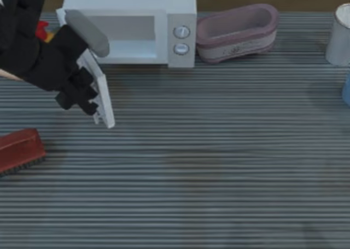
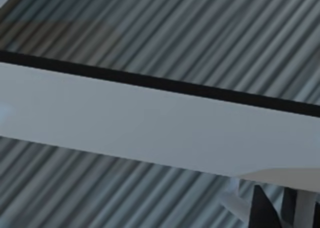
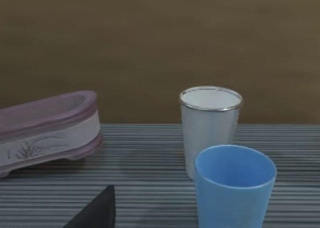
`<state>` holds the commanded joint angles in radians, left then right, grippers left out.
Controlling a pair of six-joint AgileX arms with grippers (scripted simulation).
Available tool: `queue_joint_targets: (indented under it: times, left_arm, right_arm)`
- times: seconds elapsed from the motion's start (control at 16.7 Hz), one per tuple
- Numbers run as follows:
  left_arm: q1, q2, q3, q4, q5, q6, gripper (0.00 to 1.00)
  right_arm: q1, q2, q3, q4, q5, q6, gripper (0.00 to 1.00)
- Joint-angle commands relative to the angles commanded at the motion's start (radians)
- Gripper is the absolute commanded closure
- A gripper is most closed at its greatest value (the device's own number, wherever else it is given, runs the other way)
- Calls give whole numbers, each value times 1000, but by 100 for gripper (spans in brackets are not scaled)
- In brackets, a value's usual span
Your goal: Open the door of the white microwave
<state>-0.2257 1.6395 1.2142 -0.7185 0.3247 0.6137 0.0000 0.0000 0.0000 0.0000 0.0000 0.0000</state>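
One door swung wide; left gripper apparently on its edge.

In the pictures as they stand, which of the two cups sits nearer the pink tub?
The white cup with the silver rim; the blue cup stands farther from the tub.

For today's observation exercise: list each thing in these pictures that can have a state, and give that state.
door: swung wide open
white microwave: open, interior looks empty
left pincer: at the door's outer edge
pink-grey tub: upright
white cup: upright
blue cup: upright
red brush: lying flat
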Motion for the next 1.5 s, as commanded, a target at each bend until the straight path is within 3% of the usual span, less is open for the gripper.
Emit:
queue_joint_targets:
  times: [1.14, 1.5]
  left_arm:
    - [-1, 4, -2, -2, 3, 3, 100]
    - [56, 9, 13, -57, 52, 141, 100]
  right_arm:
    - [0, 0, 0, 0, 0, 0, 0]
    - [0, 0, 0, 0, 0, 0, 0]
